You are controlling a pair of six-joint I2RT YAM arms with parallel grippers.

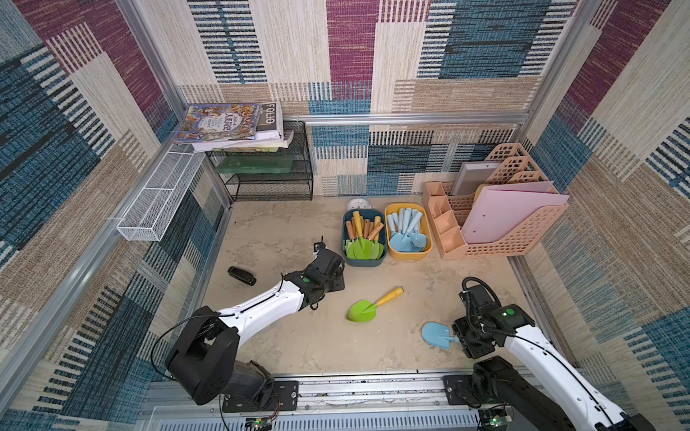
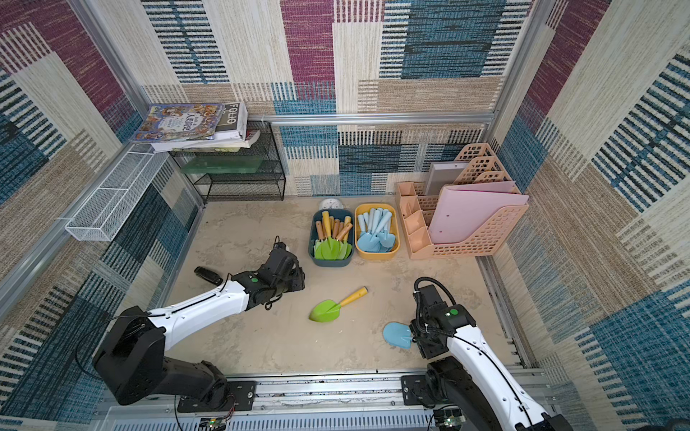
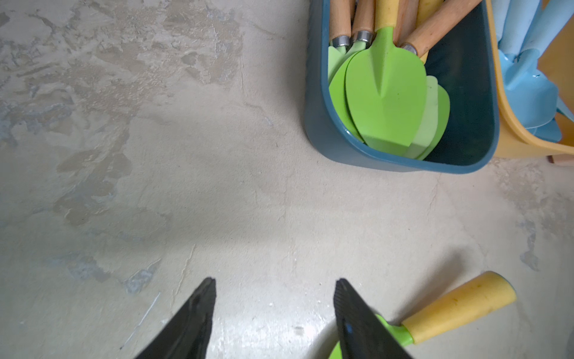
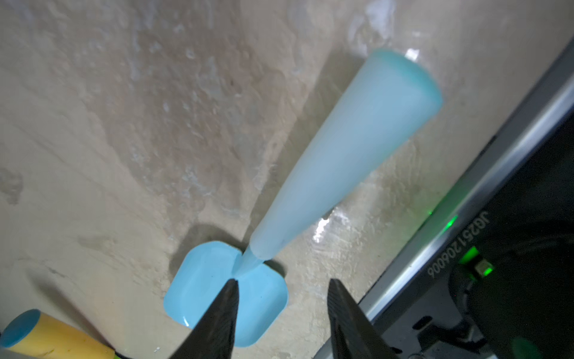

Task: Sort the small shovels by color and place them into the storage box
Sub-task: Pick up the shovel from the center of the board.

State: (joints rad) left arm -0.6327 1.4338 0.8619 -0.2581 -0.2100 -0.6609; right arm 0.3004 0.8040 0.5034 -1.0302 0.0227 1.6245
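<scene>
A loose green shovel [image 1: 361, 310] with a yellow handle [image 3: 459, 306] lies mid-table in both top views. A pale blue shovel [image 1: 436, 334] lies near the front right; its handle [image 4: 348, 155] shows only in the right wrist view. My right gripper [image 4: 282, 281] is open low over it, one fingertip above the blade's neck, part of the blade and bare table between the fingers. My left gripper [image 3: 275, 283] hangs open above the table, left of the green shovel, holding nothing. The dark blue storage box [image 1: 349, 259] holds several green shovels [image 3: 386, 96]. The yellow box [image 1: 410, 255] holds several blue ones [image 1: 407, 231].
A peach file organiser [image 1: 496, 239] stands right of the boxes. A black mesh rack [image 1: 272, 183] with books is at the back left, a white wire basket [image 1: 157, 201] on the left wall. A black stapler [image 1: 242, 276] lies left of my left arm.
</scene>
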